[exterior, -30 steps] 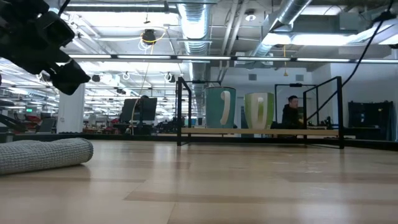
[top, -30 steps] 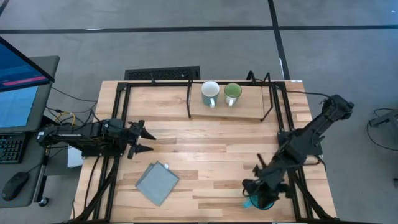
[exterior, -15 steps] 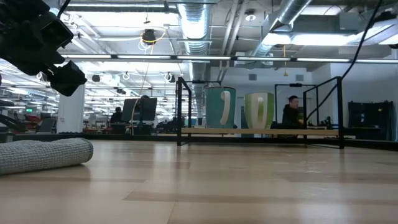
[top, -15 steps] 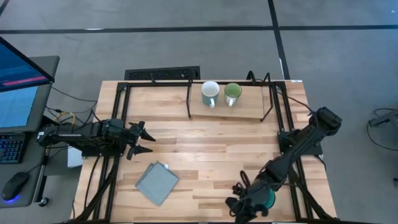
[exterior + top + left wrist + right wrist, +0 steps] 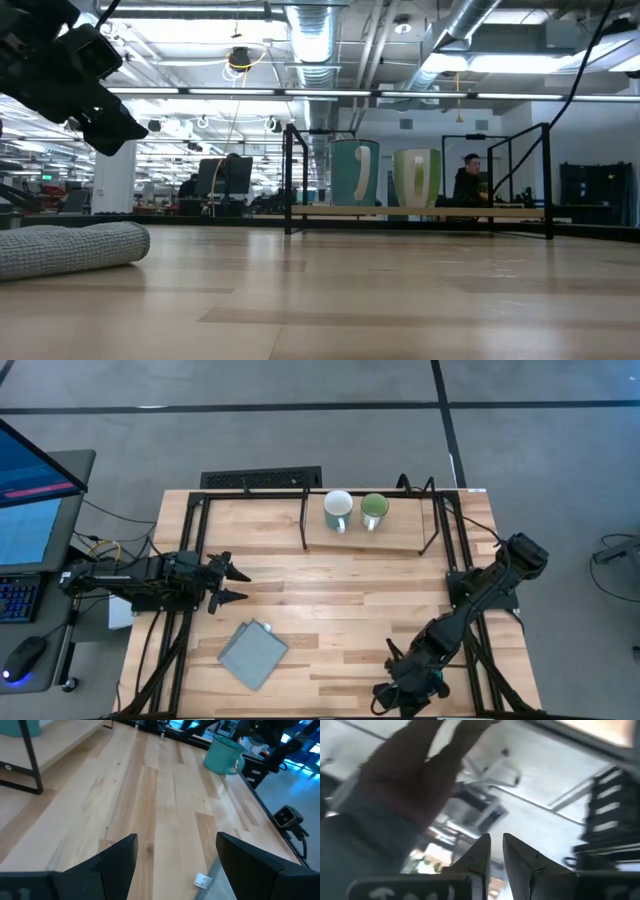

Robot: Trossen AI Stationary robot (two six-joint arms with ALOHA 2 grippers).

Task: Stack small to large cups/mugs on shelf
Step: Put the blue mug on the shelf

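Note:
The white-lined mug (image 5: 338, 510) and the light green mug (image 5: 374, 510) stand upright side by side on the low wooden shelf (image 5: 400, 538); both also show in the low view, teal (image 5: 353, 172) and green (image 5: 417, 177). The teal mug (image 5: 432, 681) is at the table's near right corner, mostly hidden under my right arm. In the left wrist view the teal mug (image 5: 223, 756) looks tilted. My right gripper (image 5: 390, 695) reaches past it; its fingers (image 5: 482, 855) are almost together with nothing showing between them. My left gripper (image 5: 232, 584) is open and empty at the table's left. My right gripper is right beside the teal mug, but the arm covers the mug in the high view and the mug does not show in the right wrist view. I cannot tell whether the gripper touches it.
A folded grey cloth (image 5: 252, 653) lies near the table's near left. The shelf's black legs (image 5: 304, 525) stand on the tabletop. The right wrist view looks up into the room, with a blurred pinkish shape (image 5: 410, 775). A person (image 5: 467, 180) is far behind the table.
My right arm has stretched toward the table's near edge and to the left, and its gripper has turned. The teal mug showed under the fingers a second ago and now shows farther back, under the wrist.

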